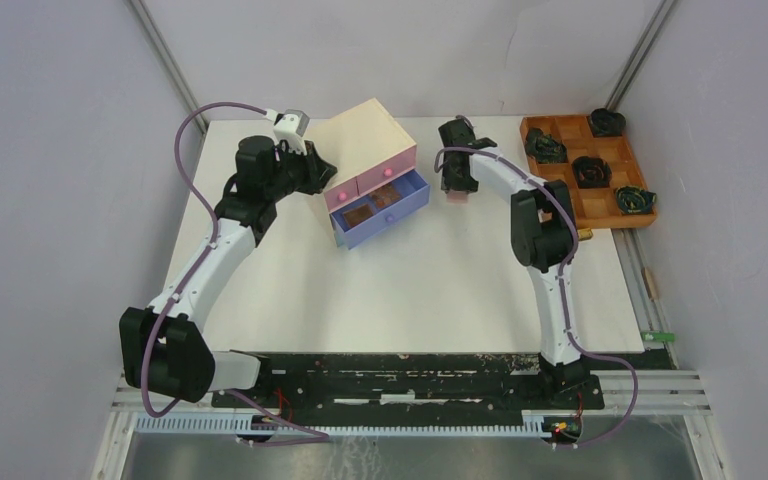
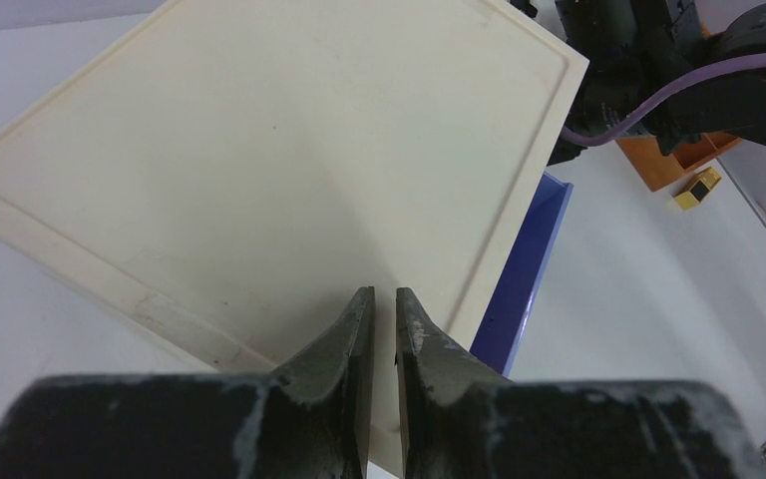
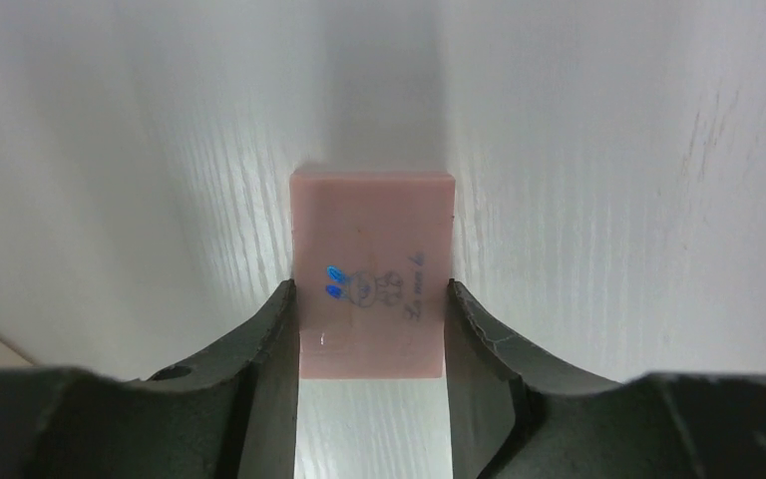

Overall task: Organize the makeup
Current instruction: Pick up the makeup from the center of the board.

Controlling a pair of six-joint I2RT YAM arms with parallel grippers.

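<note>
Jaws on right gripper [image 3: 370, 291] clamp pink case [image 3: 372, 220] by its side edges; left gripper [image 2: 381, 297] nearly closed above chest [image 2: 259, 150].

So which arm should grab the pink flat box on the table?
Right. The right tool straddles the pink flat rectangular case, touching both sides. The left tool sits over by the pale wooden chest.
</note>
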